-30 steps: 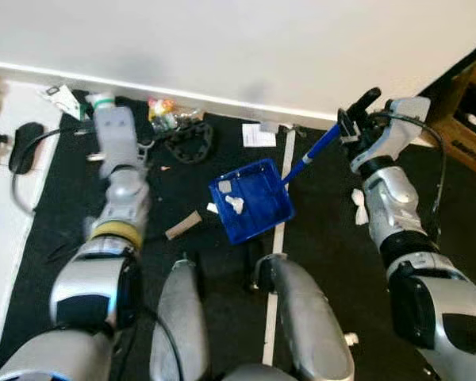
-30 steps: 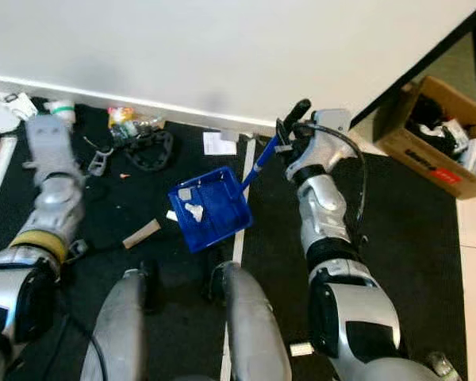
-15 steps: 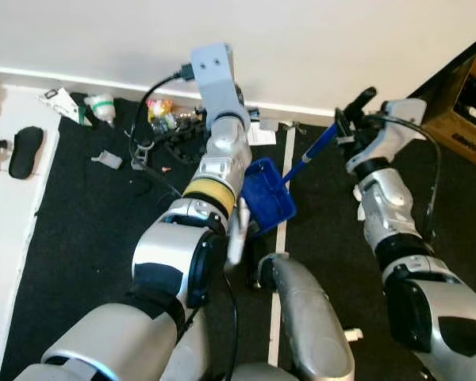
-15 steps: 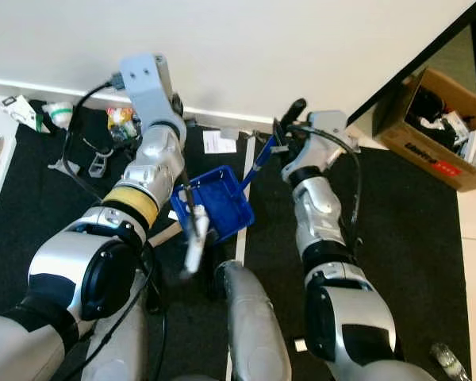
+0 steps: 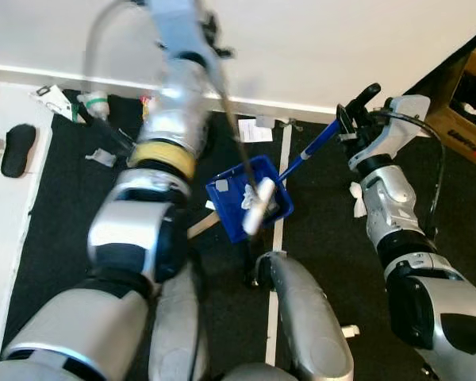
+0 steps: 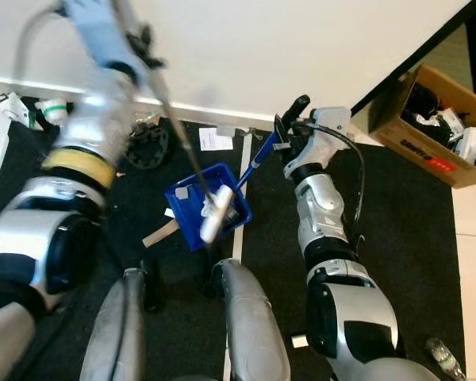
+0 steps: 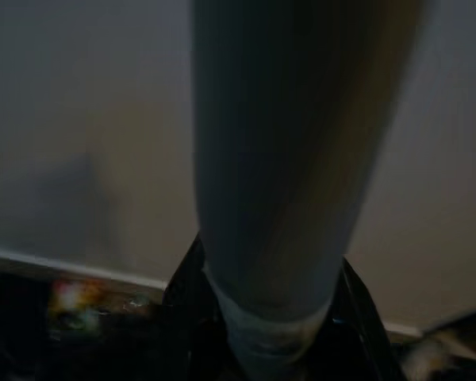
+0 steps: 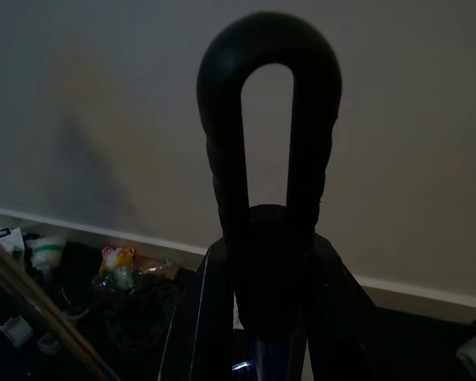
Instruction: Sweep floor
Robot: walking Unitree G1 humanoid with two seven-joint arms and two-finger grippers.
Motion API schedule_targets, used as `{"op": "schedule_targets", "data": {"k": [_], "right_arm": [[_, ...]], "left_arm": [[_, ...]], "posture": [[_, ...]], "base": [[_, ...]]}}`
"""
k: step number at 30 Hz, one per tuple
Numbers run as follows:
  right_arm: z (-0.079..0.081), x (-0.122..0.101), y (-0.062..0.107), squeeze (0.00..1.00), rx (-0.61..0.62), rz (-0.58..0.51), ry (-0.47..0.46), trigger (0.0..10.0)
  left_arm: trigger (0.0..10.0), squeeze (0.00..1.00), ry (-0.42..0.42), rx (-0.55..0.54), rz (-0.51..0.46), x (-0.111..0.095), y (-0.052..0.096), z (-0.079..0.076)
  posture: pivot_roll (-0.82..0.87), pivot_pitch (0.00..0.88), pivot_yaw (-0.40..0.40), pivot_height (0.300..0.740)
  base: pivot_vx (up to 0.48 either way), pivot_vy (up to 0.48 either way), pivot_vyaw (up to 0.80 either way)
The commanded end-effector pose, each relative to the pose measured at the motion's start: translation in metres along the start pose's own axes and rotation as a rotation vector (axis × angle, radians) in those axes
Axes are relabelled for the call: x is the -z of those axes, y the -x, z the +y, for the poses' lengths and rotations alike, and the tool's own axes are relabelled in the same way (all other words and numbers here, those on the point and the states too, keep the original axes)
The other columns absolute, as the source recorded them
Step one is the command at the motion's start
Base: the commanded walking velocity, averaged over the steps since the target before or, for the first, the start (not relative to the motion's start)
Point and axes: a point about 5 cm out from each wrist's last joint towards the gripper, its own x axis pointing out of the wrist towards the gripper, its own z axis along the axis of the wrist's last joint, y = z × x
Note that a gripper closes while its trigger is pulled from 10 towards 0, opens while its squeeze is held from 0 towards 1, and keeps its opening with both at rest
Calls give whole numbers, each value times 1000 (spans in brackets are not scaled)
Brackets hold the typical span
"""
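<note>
A blue dustpan (image 5: 236, 198) rests on the black mat with white scraps inside. Its blue handle rises to a black loop (image 8: 270, 159), and my right gripper (image 5: 349, 127) is shut on that handle. My left arm is raised near the wall, blurred, with the left gripper (image 5: 210, 36) shut on a thin broom stick (image 7: 278, 198). The stick slants down to a white brush head (image 5: 258, 206), which lies over the dustpan's front edge.
A cardboard strip (image 5: 202, 226) lies left of the pan, a white tissue (image 5: 355, 198) right of it. Litter lines the wall: a bottle (image 5: 95, 103), a paper (image 5: 262, 131), a black ring (image 6: 147, 147). A cardboard box (image 6: 436, 119) stands at the right.
My left arm has swung from across the dustpan up towards the wall, bringing the brush head onto the pan. The right arm and dustpan have barely moved.
</note>
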Motion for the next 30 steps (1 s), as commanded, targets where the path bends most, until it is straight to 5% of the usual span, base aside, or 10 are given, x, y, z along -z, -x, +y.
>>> {"op": "schedule_targets", "data": {"k": [1, 2, 3, 6, 11, 16, 18, 23, 26, 30], "right_arm": [[0, 36, 20, 0, 29, 161, -81, 0], [-3, 35, 20, 0, 24, 164, -84, 0], [-3, 35, 20, 0, 24, 164, -84, 0], [-11, 33, 21, 0, 15, 179, -82, 0], [-16, 32, 23, 0, 24, 180, -73, 0], [-15, 33, 23, 0, 22, 179, -70, 0], [-10, 34, 23, 0, 8, 175, -71, 0], [-2, 37, 22, 0, -33, 180, -48, 0], [-3, 34, 23, 0, -77, 189, 89, 0], [-38, 24, 29, 0, 69, 214, 153, 0]], "left_arm": [[10000, 0, -33, 32, 18, 3, 3, 2], [10000, 0, -73, 30, 55, 1, 13, 30], [10000, 0, -73, 30, 55, 1, 13, 30], [10000, 0, -176, 4, 143, 2, 47, 87], [10000, 0, -246, -94, 133, 23, 70, 110], [10000, 0, -376, -190, 133, 68, 92, 112], [10000, 0, -434, -327, 101, 92, 104, 111], [10000, 0, -364, -447, 136, 117, 108, 102], [10000, 0, -307, -448, 171, 129, 103, 85], [10000, 0, -256, -451, 139, 125, 90, 67]], "posture": [[30, 338, -82, 740], [31, 328, -85, 740], [31, 328, -85, 740], [40, 323, -94, 740], [51, 312, -107, 740], [47, 316, -118, 740], [28, 311, -120, 740], [-2, 358, -125, 740], [-28, 369, -122, 740], [-41, 390, -115, 740]], "base": [[0, 0, 0], [0, 0, 0], [0, 0, 0], [0, 0, 0], [0, 0, 0], [0, 0, 0], [0, 0, 0], [0, 0, 0], [0, 0, 0], [0, 0, 0]]}}
